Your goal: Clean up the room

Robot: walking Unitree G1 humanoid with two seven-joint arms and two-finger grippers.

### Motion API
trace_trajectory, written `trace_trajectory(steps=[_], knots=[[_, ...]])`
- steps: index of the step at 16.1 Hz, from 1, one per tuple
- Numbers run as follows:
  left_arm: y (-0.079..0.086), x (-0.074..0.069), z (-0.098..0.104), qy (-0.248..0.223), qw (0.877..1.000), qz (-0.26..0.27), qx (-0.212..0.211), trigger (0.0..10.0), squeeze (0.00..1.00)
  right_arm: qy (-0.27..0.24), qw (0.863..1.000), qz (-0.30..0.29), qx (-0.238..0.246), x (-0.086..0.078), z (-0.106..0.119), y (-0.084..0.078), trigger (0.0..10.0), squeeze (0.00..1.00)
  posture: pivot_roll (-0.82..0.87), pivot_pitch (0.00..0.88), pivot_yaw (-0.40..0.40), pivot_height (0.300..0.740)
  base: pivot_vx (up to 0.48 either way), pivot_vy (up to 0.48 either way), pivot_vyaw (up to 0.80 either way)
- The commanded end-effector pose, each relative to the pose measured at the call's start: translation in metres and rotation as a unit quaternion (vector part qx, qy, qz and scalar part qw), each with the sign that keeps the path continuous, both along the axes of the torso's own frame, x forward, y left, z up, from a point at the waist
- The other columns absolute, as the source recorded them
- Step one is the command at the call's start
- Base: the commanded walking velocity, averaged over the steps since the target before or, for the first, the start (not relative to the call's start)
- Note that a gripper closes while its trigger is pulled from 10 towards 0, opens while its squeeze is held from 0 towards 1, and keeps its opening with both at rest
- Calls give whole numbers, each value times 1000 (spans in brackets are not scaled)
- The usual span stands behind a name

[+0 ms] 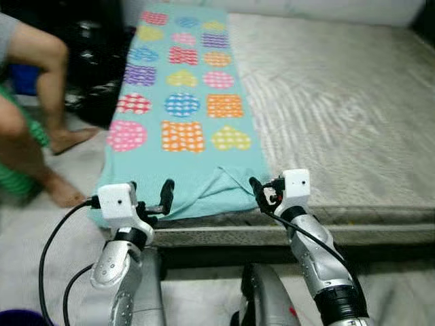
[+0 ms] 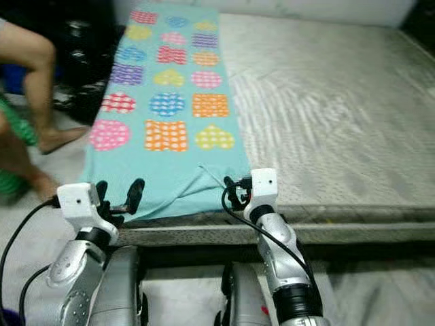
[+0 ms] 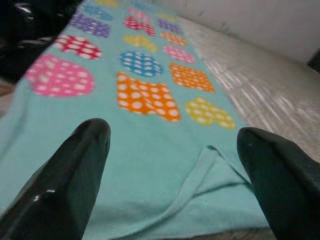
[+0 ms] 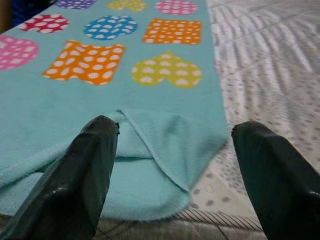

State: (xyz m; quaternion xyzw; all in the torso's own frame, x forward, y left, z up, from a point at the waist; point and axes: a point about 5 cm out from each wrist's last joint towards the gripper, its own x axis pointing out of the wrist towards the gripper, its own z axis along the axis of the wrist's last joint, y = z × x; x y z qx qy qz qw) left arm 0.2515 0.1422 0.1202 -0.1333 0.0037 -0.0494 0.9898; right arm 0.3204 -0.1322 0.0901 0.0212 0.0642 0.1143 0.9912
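Note:
A teal towel (image 1: 180, 102) printed with dotted hearts and squares lies flat along the left strip of a grey mattress (image 1: 340, 102). Its near right corner (image 1: 228, 183) is folded back on itself, as the right wrist view shows (image 4: 160, 135). My left gripper (image 1: 149, 197) is open at the towel's near left edge, its fingers wide apart over the cloth (image 3: 150, 200). My right gripper (image 1: 267, 191) is open at the folded corner, just off the mattress's front edge, and nothing sits between its fingers (image 4: 90, 175).
A person sits at the left, with bare legs (image 1: 47, 81) and a foot (image 1: 68, 139) on the floor beside the mattress. Black bags (image 1: 95, 54) are piled behind them. A purple object (image 1: 20, 318) lies on the floor by my left arm.

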Motion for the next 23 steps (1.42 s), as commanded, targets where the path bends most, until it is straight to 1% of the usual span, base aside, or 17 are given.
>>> trace_trajectory(steps=[1,6,10,12,13,15,16,17,20,23], knots=[[-2,-1,3,-7,1000,-3,-2,10000,0,-7,1000,-4,-3,2,3,-4,10000,0,46,169,-93,576,0,0,0],[-3,-3,3,-8,1000,-5,-6,10000,0,-6,1000,7,-6,1,3,-2,10000,0,44,180,-97,576,0,0,0],[-3,-3,2,-5,1000,-6,-7,10000,0,-5,1000,11,-4,1,3,-1,10000,0,41,187,-98,530,0,0,0],[-4,-3,2,-3,1000,-6,-7,10000,0,0,1000,17,-2,1,2,0,10000,0,41,188,-97,530,0,0,0],[-3,-3,2,-2,1000,-6,-7,10000,0,4,1000,26,-4,1,1,2,10000,0,41,188,-97,521,0,0,0],[-4,-2,2,-3,1000,-6,-6,10000,0,4,999,38,-1,1,1,5,10000,0,42,188,-96,491,0,0,0],[-3,-2,2,-3,1000,-5,-6,10000,0,8,999,37,2,1,1,5,10000,0,43,190,-96,491,0,0,0],[-3,-2,2,-3,1000,-4,-6,10000,0,8,999,32,-6,1,1,4,10000,0,43,190,-96,491,0,0,0],[-2,-2,3,-4,1000,4,-3,10000,0,-3,999,51,-18,5,4,4,10000,0,43,190,-96,491,0,0,0],[1,-3,5,-8,1000,9,-1,10000,0,2,997,77,-21,9,6,8,10000,0,52,192,-96,491,0,0,0]])
